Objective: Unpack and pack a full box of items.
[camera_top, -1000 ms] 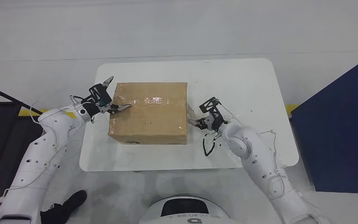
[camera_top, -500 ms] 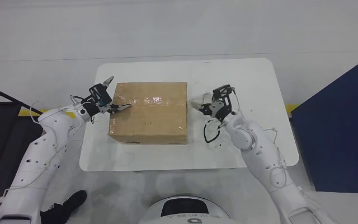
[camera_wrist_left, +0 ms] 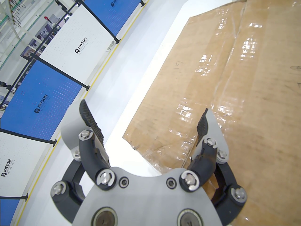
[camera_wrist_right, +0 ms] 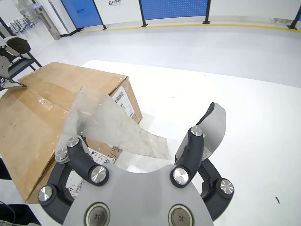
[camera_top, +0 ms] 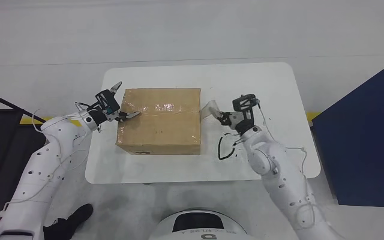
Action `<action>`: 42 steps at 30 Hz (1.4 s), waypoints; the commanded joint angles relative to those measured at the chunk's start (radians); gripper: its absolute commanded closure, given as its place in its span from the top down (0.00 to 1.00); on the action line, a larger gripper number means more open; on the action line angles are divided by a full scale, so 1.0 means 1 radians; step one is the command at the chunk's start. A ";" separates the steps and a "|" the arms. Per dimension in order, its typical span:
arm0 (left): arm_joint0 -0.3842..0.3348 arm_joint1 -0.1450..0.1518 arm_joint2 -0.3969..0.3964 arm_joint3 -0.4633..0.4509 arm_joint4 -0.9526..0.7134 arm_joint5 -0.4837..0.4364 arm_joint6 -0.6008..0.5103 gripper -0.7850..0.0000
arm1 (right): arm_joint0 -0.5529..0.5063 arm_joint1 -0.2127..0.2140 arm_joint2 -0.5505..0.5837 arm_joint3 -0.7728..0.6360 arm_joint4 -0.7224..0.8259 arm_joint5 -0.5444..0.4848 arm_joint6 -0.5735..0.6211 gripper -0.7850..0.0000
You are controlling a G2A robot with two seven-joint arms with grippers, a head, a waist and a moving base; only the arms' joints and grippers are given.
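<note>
A taped brown cardboard box [camera_top: 159, 120] lies shut on the left half of the white table [camera_top: 264, 84]. My left gripper [camera_top: 118, 109] is open at the box's left end, straddling its far corner, with one fingertip [camera_wrist_left: 202, 123] resting on the taped top. My right gripper [camera_top: 227, 112] hovers open just off the box's right end [camera_wrist_right: 145, 116]. A strip of clear tape [camera_wrist_right: 110, 123] is peeled away from that end. It clings to one of the right gripper's fingers and hides its tip, while the other fingertip [camera_wrist_right: 212, 110] stands free.
White labels [camera_wrist_right: 124, 104] cover the box's right end wall. Bare tabletop [camera_wrist_right: 211, 90] stretches to the right of the box and behind it. A blue partition [camera_top: 360, 138] stands on the floor beyond the table's right edge.
My right gripper has risen by the box's right end and turned, drawing the tape strip off the box. The left arm has kept still.
</note>
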 commanded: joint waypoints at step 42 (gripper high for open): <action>0.026 -0.011 0.003 -0.015 -0.006 0.098 -0.133 1.00 | 0.506 -0.297 -0.649 -0.007 -0.413 0.405 0.643 1.00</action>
